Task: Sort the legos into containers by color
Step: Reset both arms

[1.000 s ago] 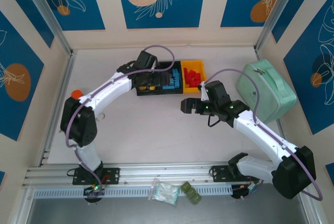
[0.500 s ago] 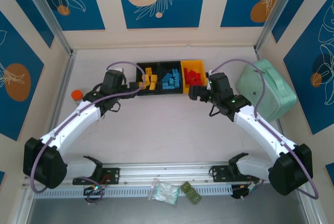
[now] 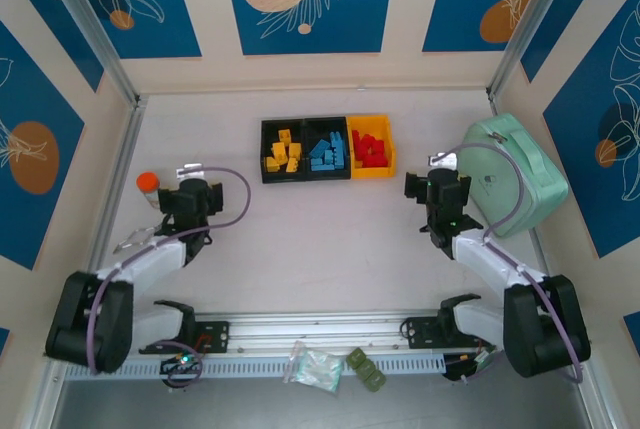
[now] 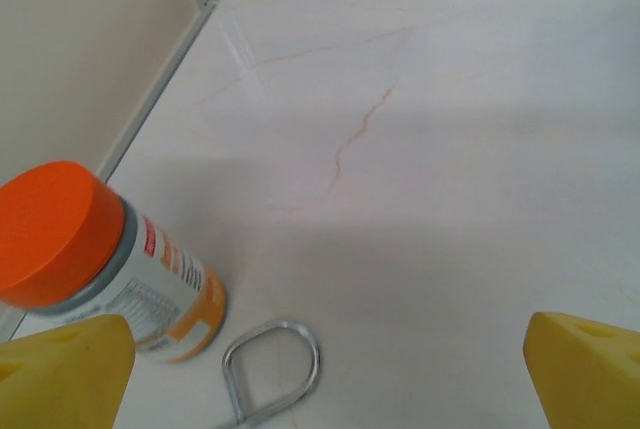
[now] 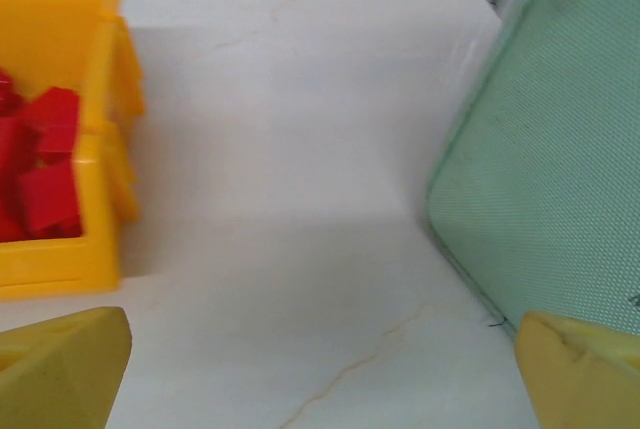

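Observation:
Three joined containers stand in a row at the back middle of the table. The left black bin [image 3: 264, 149] holds yellow legos [image 3: 283, 152]. The middle black bin [image 3: 326, 122] holds blue legos [image 3: 328, 153]. The yellow bin [image 3: 390, 149] [image 5: 100, 259] holds red legos [image 3: 371, 149] [image 5: 40, 164]. My left gripper [image 3: 188, 189] [image 4: 330, 389] is open and empty over bare table at the left, next to an orange-capped jar. My right gripper [image 3: 437, 179] [image 5: 320, 379] is open and empty between the yellow bin and a green case. No loose legos lie on the table.
The orange-capped jar [image 3: 147, 182] [image 4: 70, 249] stands at the left wall, with a metal ring [image 4: 272, 369] lying beside it. A mint-green case [image 3: 510, 174] [image 5: 560, 149] takes up the right side. A plastic bag [image 3: 318, 367] and a green lump [image 3: 366, 369] rest on the front rail.
Both arms have drawn back from the bins, the left out to the jar, the right toward the case. The bins now show uncovered.

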